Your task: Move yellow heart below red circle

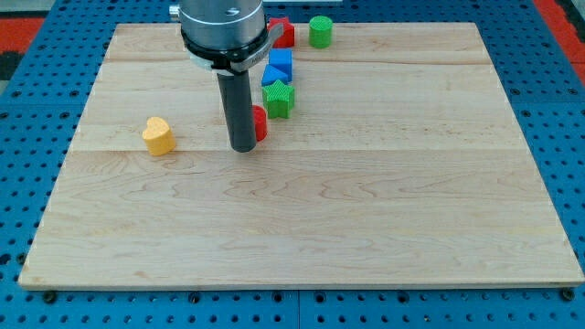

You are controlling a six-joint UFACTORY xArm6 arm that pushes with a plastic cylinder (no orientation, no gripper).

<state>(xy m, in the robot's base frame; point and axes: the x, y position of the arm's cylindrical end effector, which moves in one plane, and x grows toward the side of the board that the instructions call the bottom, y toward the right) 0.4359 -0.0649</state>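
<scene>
One camera view shows a wooden surface [366,210] on a blue board with holes [27,110]. My end effector is a dark rod with no jaws, so it has nothing to open or close. My tip [243,148] rests on the wood, touching or just beside a red circle [260,123], which peeks out on the tip's right side and is partly hidden by the rod.

The yellow heart [158,135] sits well to the left of my tip, at about the same height in the view, alone. Just above and right of my tip is a green star [278,99]. Above that are two blue blocks [278,68] close together. Farther up, near the top edge, is another red block [285,33], partly hidden, and a green round block [320,31] to its right.
</scene>
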